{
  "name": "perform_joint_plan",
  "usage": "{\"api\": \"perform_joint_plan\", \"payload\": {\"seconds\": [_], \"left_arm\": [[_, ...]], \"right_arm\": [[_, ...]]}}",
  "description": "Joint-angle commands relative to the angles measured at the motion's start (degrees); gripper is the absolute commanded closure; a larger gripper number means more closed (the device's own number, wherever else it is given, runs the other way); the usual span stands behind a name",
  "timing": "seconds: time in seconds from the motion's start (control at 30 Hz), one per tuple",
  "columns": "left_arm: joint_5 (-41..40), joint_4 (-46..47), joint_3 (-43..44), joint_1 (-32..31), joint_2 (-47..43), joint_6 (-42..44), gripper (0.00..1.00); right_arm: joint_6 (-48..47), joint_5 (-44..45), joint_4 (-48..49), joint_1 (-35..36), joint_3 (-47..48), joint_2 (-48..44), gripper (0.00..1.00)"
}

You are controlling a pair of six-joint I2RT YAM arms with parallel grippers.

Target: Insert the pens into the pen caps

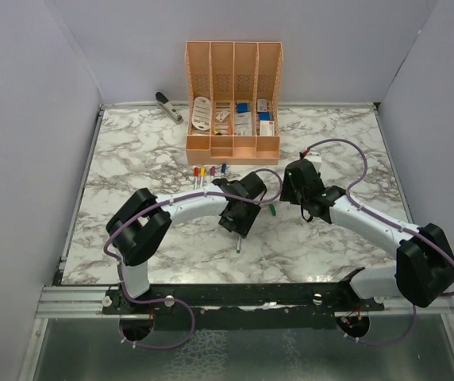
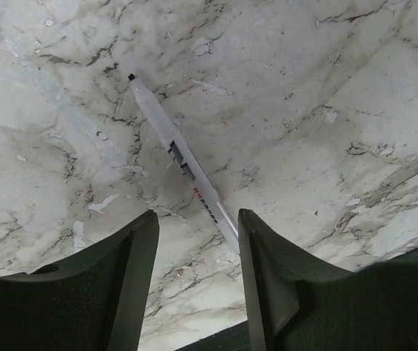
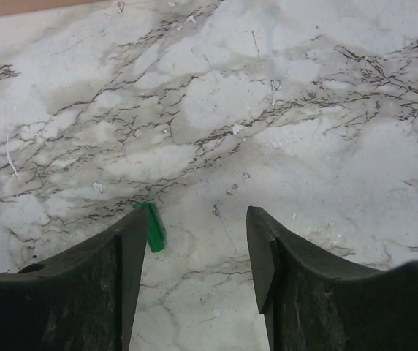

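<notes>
At the back of the marble table (image 1: 132,151): a peach slotted organiser (image 1: 232,59), upright, with four tall compartments and a low tray across the front. Holds small white and blue packets and, at the left, a white oval item; all too small to name. Left of it, by the back wall, a grey stapler (image 1: 168,106). Just in front of the organiser, a row of four capped pens (image 1: 209,171) side by side, with caps red, yellow, magenta and blue.

Over the middle of the table, the left gripper (image 2: 198,219): hangs low, jaws parted far wider than a pen, clamping nothing. Under it, one uncapped pen (image 2: 183,157) on the marble, dark tip pointing away. Near end runs in between the fingers (image 2: 139,256), close to the inner edge of the right-hand one; contact there impossible to tell.

To its right, the right gripper (image 3: 194,219): likewise spread, gripping nothing, well above the marble. At the inner edge of its left finger, the green cap (image 3: 153,227) lying on the table; not touching.
</notes>
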Motion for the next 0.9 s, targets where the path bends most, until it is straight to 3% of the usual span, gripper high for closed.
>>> {"api": "perform_joint_plan", "payload": {"seconds": [0.0,0.33,0.57,0.87], "left_arm": [[-0.2,-1.8,1.9,-0.9,1.3,0.3,0.50],[-5.2,-4.5,1.4,-1.1,7.2,1.7,0.51],[-8.3,-4.5,0.9,0.0,9.8,2.9,0.62],[-8.0,-4.2,-0.9,5.1,10.1,6.6,0.66]], "right_arm": [[-1.3,-2.5,2.7,-0.5,-0.3,1.1,0.44],[-1.2,-3.4,4.1,-0.7,-0.5,0.5,0.44],[-0.8,-3.4,4.3,-0.7,-0.8,-0.1,0.44],[-0.7,-3.9,4.5,-0.7,-0.4,0.8,0.44]]}}
